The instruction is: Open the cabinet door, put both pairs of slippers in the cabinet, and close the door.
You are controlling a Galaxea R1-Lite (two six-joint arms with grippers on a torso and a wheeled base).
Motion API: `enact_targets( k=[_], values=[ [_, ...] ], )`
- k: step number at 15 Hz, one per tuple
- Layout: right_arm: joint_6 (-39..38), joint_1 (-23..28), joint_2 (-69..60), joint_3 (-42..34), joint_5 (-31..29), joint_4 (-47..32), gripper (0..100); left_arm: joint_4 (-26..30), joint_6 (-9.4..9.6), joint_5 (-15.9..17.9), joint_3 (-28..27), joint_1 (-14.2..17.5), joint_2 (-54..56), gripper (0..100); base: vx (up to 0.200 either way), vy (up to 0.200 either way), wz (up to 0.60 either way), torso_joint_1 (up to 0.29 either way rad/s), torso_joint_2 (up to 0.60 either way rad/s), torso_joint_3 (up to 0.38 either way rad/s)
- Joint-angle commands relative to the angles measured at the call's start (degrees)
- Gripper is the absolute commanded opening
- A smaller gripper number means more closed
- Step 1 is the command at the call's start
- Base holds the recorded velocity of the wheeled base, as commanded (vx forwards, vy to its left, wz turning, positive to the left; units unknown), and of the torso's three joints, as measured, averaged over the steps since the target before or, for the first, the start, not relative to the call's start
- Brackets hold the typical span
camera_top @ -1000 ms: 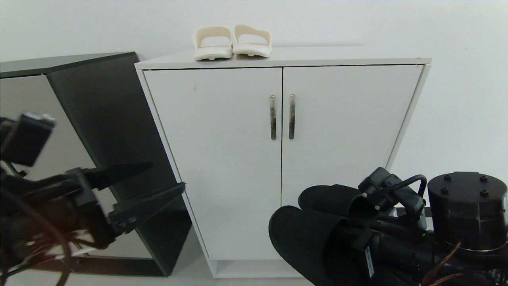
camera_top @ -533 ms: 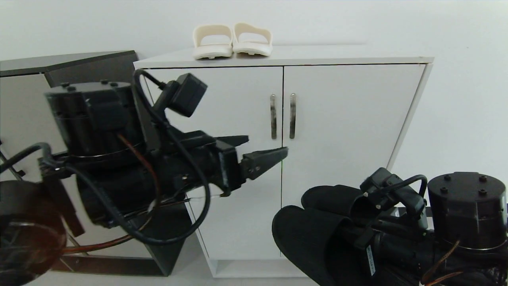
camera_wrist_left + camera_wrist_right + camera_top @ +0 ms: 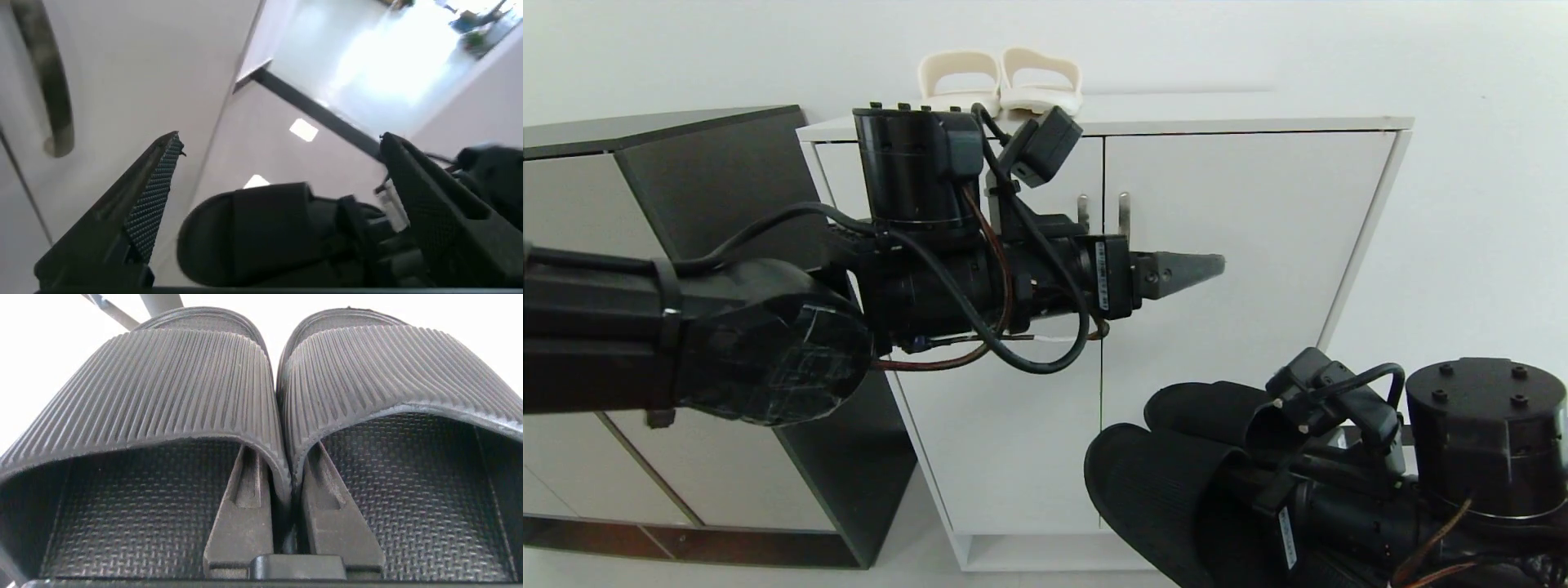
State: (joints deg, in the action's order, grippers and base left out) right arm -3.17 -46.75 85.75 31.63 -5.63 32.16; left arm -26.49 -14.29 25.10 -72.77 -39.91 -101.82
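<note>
Left gripper [image 3: 1214, 264] spread wide and empty, close to the closed doors of the white two-door cabinet [image 3: 1241, 245].
Right gripper [image 3: 282, 457] pinches the inner straps of the pair of black ribbed rubber slippers [image 3: 1168, 482], low before the cabinet; the cream open-toe slippers [image 3: 1001, 82] sit on its top.

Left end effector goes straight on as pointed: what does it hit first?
Probably the right cabinet door: the left end effector points across its face, past the handles. In the wrist view the door runs beside one finger, so it may just skim; depth unclear.
</note>
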Motion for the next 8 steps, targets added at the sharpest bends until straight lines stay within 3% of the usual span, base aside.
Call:
enact_targets(
  k=[1,4,8],
  values=[
    [0.0,-0.1,0.3,0.0,0.0,0.0,0,0.3,-2.94,3.1,-3.1,1.1,-1.0,100,0.000,0.000,0.00,0.000,0.00,0.000],
    [0.0,0.0,0.6,0.0,0.0,0.0,0,1.4,-3.64,4.1,-6.3,3.8,-3.8,100,0.000,0.000,0.00,0.000,0.00,0.000],
    [0.0,-0.1,0.9,0.0,-0.1,0.0,0,1.3,-3.47,2.0,-6.9,5.4,-4.0,100,0.000,0.000,0.00,0.000,0.00,0.000]
  ],
)
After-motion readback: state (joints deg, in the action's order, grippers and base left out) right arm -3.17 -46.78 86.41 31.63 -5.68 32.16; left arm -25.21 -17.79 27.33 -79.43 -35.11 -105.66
